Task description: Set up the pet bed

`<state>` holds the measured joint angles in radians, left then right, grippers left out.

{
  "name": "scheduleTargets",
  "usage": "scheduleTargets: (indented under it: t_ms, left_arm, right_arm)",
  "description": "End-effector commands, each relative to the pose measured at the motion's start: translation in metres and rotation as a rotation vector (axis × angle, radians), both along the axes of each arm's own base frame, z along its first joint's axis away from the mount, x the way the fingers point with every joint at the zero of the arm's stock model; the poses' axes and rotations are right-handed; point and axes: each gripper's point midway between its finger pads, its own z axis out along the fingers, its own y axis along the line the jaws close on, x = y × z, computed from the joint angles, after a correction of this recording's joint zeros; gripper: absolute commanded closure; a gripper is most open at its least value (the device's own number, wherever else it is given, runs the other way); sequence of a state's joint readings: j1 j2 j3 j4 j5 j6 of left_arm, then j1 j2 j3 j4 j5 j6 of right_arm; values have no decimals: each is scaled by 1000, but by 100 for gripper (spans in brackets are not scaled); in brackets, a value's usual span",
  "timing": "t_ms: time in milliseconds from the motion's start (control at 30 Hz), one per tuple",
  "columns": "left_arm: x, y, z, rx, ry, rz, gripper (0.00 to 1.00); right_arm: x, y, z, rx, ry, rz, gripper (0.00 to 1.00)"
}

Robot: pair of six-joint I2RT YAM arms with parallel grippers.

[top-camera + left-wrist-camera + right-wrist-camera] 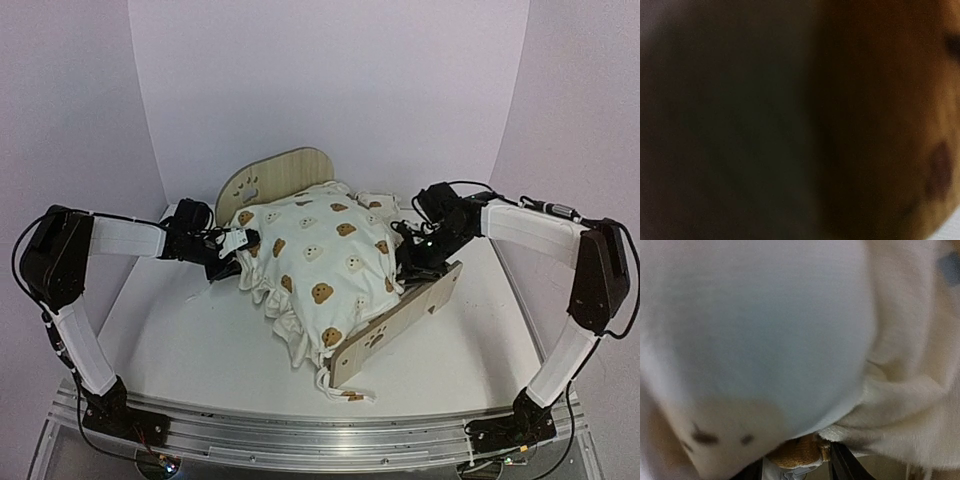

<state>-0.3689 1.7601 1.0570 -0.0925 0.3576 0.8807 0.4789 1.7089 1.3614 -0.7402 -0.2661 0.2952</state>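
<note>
The pet bed stands in the middle of the table, its rounded light-wood headboard [280, 176] at the back and its footboard [402, 318] at the front right. The cream bear-print duvet [320, 250] lies bunched over the frame and spills over the front left. My left gripper [234, 250] is at the duvet's left edge with a fold of cream cloth between its fingers. My right gripper [412, 250] is at the duvet's right edge. In the right wrist view the duvet [765, 330] fills the frame, and my right gripper [797, 466] is part open at a brown-printed fold. The left wrist view is dark and blurred.
White walls close in the table [200, 340] at the back and on both sides. A tie string [345, 395] hangs off the duvet onto the table in front of the footboard. The arm bases sit on the metal rail [320, 440] at the near edge.
</note>
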Motion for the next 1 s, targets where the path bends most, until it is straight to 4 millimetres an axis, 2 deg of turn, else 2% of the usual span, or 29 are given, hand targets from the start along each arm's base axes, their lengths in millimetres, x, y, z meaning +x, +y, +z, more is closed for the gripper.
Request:
scheduleTargets:
  t_ms: [0,100,200,233,300,367,500,567,667,733,833,967]
  left_arm:
    - [18,-53,42,-141,-85,-114,53]
    - [27,-65,39,-158,-46,-107,52]
    - [54,-70,47,-171,-30,-36,52]
    - [64,-68,45,-158,-29,-8,52]
    - [80,-64,50,-151,-49,25,51]
    - [84,-61,54,-152,-70,26,51]
    - [70,-63,67,-164,-96,-36,46]
    - [71,-61,70,-155,-97,-27,42]
    - [72,-52,75,-144,-86,-1,35]
    - [67,-44,79,-144,-66,10,31]
    - [56,-29,88,-142,-41,27,27]
    - [43,-2,98,-127,-7,70,25]
  right_arm:
    - [-58,48,4,44,95,84,55]
    - [-78,71,6,30,86,92,55]
    - [-85,80,10,15,79,62,55]
    - [-85,77,11,-2,76,41,55]
    - [-79,59,17,-65,22,-9,54]
    - [-72,30,23,-137,-23,-60,53]
    - [-48,-39,37,-197,10,-209,53]
    - [-30,-63,55,-248,-54,-210,49]
    - [1,-101,70,-299,-82,-249,44]
    - [20,-125,63,-341,-63,-281,44]
    - [41,-148,43,-355,-3,-311,45]
    - [51,-151,5,-321,114,-295,50]
